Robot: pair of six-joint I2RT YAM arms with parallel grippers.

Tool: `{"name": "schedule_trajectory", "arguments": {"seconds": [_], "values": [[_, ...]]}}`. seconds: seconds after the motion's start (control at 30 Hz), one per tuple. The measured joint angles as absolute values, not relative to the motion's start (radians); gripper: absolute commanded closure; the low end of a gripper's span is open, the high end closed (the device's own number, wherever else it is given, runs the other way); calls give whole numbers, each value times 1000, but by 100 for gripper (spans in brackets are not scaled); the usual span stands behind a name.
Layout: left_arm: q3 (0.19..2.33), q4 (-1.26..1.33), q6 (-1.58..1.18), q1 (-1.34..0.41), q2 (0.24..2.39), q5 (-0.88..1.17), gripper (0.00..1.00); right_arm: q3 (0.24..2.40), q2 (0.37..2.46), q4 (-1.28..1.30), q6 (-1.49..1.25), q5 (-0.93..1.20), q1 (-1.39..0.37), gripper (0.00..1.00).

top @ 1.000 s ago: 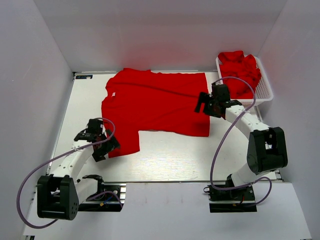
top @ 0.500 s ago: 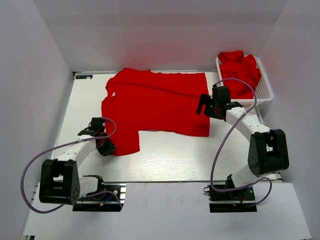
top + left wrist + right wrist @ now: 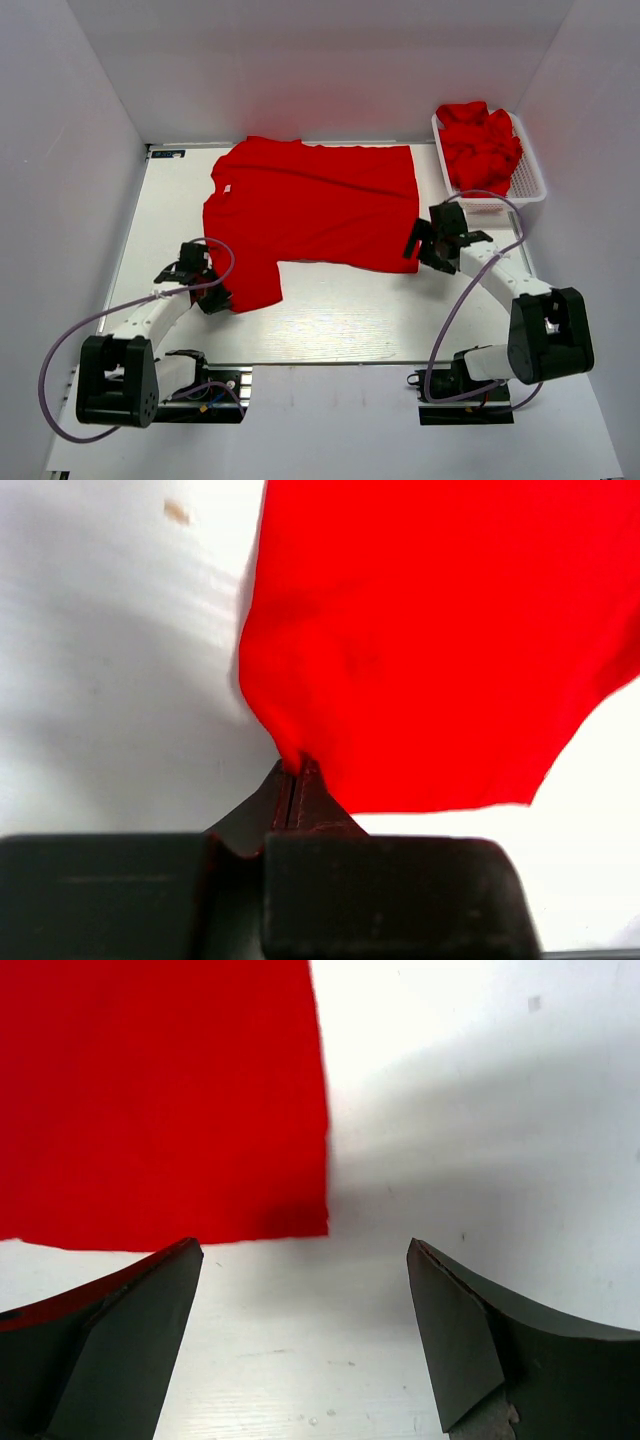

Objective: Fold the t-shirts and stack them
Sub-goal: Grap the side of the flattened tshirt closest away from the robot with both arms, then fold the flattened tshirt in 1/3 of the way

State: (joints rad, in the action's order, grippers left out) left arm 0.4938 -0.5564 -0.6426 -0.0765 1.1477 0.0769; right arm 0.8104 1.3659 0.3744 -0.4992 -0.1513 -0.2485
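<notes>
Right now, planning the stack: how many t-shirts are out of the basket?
1. The t-shirt lies spread on the table, its near edge pinched by the left gripper. A red heap fills the basket; how many shirts it hides cannot be told.

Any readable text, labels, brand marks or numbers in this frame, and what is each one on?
No text can be read in any view.
Too small to read: the dark sticker at the far left corner of the table.
Too small to read: the pale spot, perhaps a tag, at the collar of the t-shirt.
</notes>
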Motion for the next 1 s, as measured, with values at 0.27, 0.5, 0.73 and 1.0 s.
{"name": "schedule_trajectory", "arguments": {"seconds": [0.27,0.5,0.73,1.0], "values": [[469,-594,-635,-76,1106,125,100,735,1369,372,-564,-104,-249,16],[470,-605,-635,-76,1106,136,100,735,1454,296,-584,-63,-255,29],[469,-634,-635,-76,1106,169,100,695,1459,224,-620,-72,-257,77],[473,-721,-626,-76,1100,252,100,654,1430,179,-636,-105,-258,100]]}}
